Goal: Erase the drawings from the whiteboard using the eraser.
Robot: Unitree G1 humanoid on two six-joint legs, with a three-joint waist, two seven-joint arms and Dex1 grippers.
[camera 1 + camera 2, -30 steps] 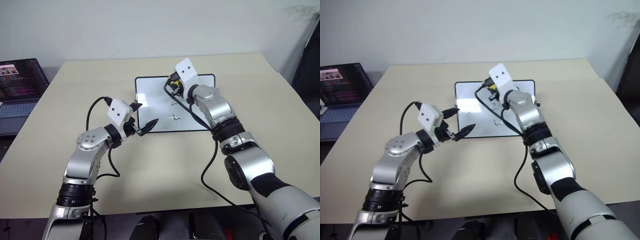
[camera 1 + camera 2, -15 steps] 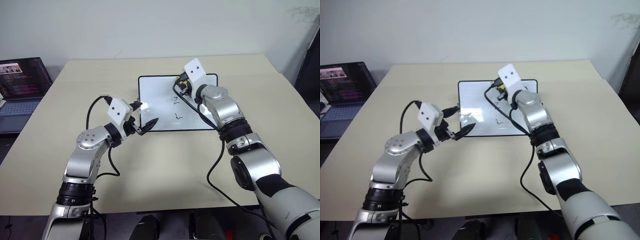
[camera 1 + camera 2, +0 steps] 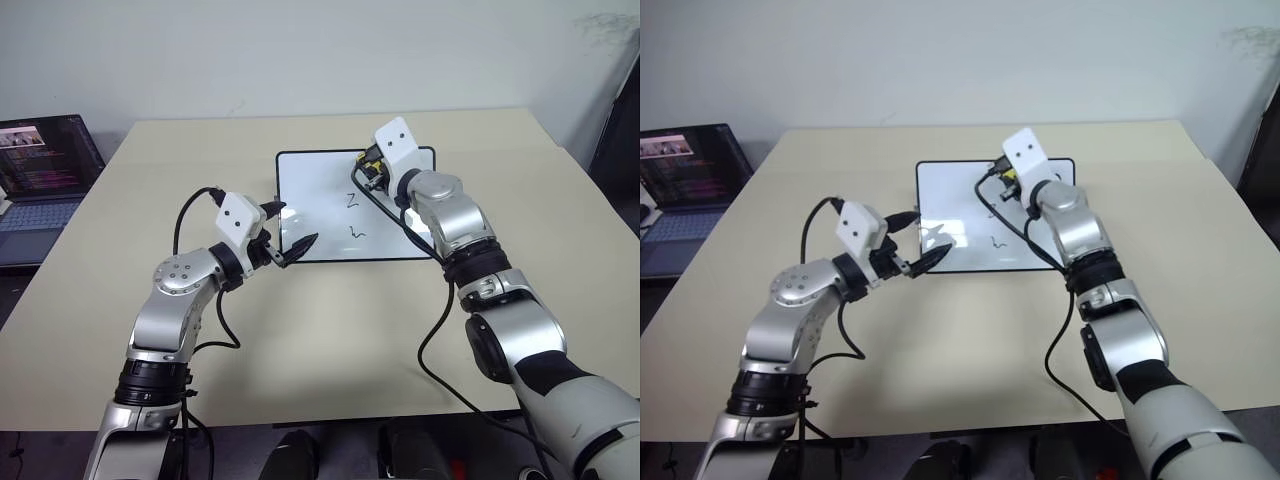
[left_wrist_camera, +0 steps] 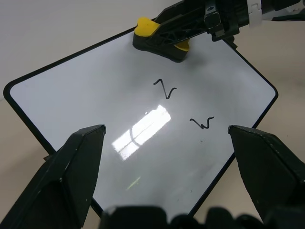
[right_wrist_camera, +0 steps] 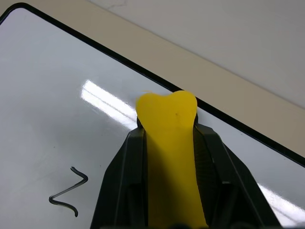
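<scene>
I find the small rectangular glossy white whiteboard with its thin black frame (image 3: 300, 200) lying flat on the beige worktop (image 3: 330, 330), and I take it as my reference for all positions. Two small black marker squiggles (image 4: 165, 88) are on its surface, one beyond the other, both about mid-board; the nearer one (image 4: 202, 123) sits closer to the board's front edge. The right gripper (image 5: 167, 138) is at the board's far edge, a little right of the middle, its jaws clenched on the small oblong yellow eraser with the dark underside (image 5: 170, 143). In the left wrist view the eraser (image 4: 157, 36) appears pressed against or just over the board near its far edge, beyond the farther squiggle and apart from it; I cannot confirm actual contact. The left gripper (image 3: 292, 237) hovers over the board's near left corner, pointing across it toward the right, its jaws released and spread wide with nothing between them. A dark laptop with a lit screen (image 3: 40, 170) stands well apart from the board, off the worktop's left edge. A bright reflection of overhead light (image 4: 142, 131) falls on the board surface in front of the squiggles.
</scene>
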